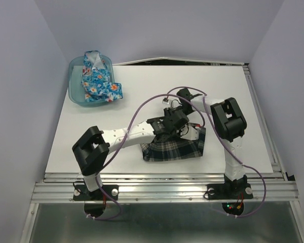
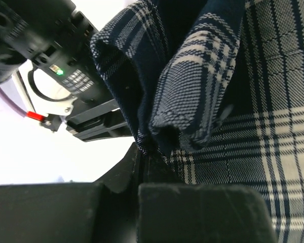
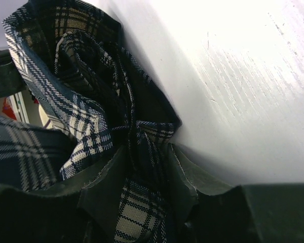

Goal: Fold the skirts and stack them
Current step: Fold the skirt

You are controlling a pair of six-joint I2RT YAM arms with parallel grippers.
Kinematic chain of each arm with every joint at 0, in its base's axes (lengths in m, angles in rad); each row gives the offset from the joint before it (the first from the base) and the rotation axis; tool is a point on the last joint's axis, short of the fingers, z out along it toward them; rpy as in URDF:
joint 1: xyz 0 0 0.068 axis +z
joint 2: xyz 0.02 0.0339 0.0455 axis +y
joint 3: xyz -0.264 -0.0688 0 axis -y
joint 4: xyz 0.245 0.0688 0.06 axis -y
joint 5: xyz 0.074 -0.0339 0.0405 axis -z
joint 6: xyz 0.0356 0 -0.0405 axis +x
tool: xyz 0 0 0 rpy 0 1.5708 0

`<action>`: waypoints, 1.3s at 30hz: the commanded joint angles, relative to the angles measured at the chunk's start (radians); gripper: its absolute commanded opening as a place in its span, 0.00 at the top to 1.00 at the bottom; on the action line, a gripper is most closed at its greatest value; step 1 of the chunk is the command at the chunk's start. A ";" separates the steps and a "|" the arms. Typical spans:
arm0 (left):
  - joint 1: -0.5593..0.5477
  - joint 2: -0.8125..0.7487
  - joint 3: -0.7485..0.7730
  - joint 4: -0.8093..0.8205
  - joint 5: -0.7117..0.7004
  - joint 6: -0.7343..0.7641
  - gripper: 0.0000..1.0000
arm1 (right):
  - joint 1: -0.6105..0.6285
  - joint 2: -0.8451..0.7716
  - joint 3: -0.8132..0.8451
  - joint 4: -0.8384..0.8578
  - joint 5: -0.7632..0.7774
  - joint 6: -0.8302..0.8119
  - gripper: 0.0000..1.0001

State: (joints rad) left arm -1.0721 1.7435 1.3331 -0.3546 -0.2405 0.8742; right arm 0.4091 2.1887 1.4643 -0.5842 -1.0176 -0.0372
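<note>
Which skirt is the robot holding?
The plaid skirt: the left gripper and right gripper pinch it. The flowery skirt lies in the bin.

Robot lab cell: white table point(image 1: 233, 86), aluminium rail point(image 1: 162, 190), plain lavender walls point(image 1: 167, 25).

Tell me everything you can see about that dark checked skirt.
The plaid skirt looks like woven cloth, dark navy with white checks. It lies bunched and partly folded on the white table, near its front edge. At the skirt's far edge the left end effector is shut on a fold, and the right end effector pinches another bunch.
</note>
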 commanded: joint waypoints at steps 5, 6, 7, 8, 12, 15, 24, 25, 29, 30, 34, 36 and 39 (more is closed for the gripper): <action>0.017 -0.027 -0.168 0.374 -0.075 0.032 1.00 | 0.016 0.031 0.013 0.000 -0.058 0.019 0.56; 0.017 -0.018 -0.184 0.432 -0.080 0.040 1.00 | 0.016 0.031 0.016 -0.002 -0.056 0.022 0.56; 0.018 -0.016 -0.205 0.466 -0.089 0.046 1.00 | 0.016 0.034 0.019 0.000 -0.055 0.023 0.56; 0.017 -0.016 -0.225 0.500 -0.091 0.054 1.00 | 0.016 0.037 0.021 0.000 -0.052 0.025 0.56; 0.015 0.011 -0.294 0.600 -0.076 0.055 0.99 | 0.016 0.052 0.036 -0.002 -0.038 0.033 0.55; 0.015 0.033 -0.319 0.629 -0.065 0.048 0.95 | 0.016 0.059 0.054 -0.003 0.007 0.034 0.46; -0.008 0.036 -0.390 0.707 -0.045 0.049 0.90 | -0.033 0.078 0.250 -0.003 0.174 0.114 0.23; -0.011 0.037 -0.391 0.710 -0.043 0.051 0.89 | -0.042 0.083 0.269 -0.005 0.186 0.117 0.22; -0.011 0.042 -0.388 0.710 -0.039 0.054 0.88 | -0.052 0.108 0.336 -0.008 0.221 0.141 0.19; -0.014 0.047 -0.387 0.710 -0.037 0.057 0.87 | -0.052 0.114 0.356 -0.005 0.228 0.145 0.14; -0.014 0.062 -0.376 0.709 -0.039 0.060 0.84 | -0.076 0.125 0.407 -0.005 0.240 0.166 0.12; -0.014 0.065 -0.367 0.704 -0.039 0.063 0.82 | -0.111 0.126 0.445 -0.008 0.234 0.178 0.11; -0.014 0.067 -0.336 0.671 -0.037 0.069 0.78 | -0.151 0.123 0.484 -0.008 0.200 0.204 0.06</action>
State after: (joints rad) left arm -1.0763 1.8038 0.9573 0.3485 -0.3092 0.9455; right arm 0.3248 2.3142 1.8606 -0.5972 -0.8036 0.1291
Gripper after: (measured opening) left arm 0.203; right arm 0.891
